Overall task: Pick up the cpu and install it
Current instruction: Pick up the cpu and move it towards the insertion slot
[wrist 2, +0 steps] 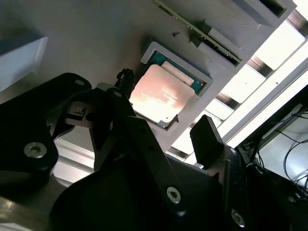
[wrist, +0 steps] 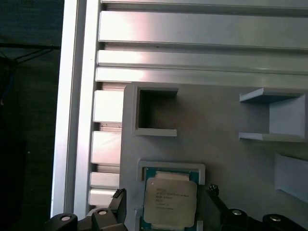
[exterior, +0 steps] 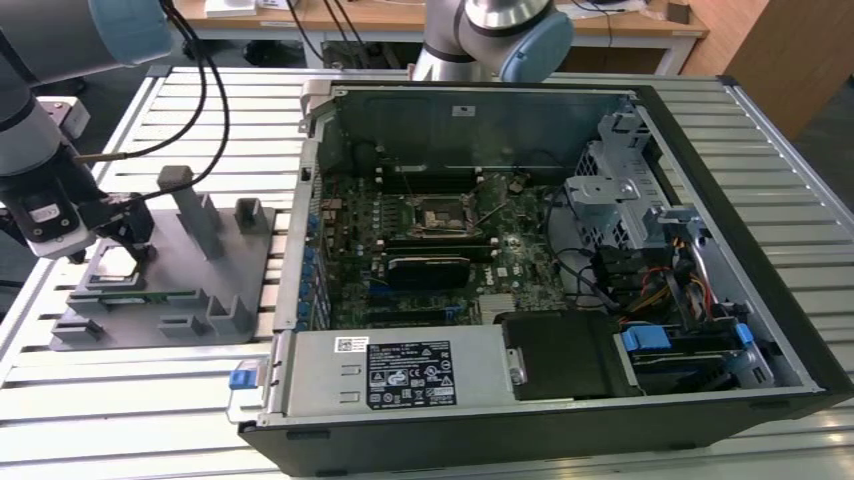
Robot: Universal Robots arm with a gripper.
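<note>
The cpu (exterior: 118, 263) lies flat in a shallow framed pocket of the grey tray (exterior: 140, 310), at the exterior view's left, well apart from the open computer case (exterior: 747, 230). The gripper (exterior: 130, 238) hangs just above it.

In the second wrist view the cpu (wrist 2: 161, 94) shows a shiny metal lid with a thin green edge. The fingers (wrist 2: 206, 137) stand spread to either side, gripping nothing.

In the first wrist view the cpu (wrist: 171, 199) sits between the parted fingers (wrist: 120, 198), with a gap at each side.

It looks light, rigid, slick on top and probably delicate underneath. I judge the two opposite edges the place to grip, lightly and level.
</note>
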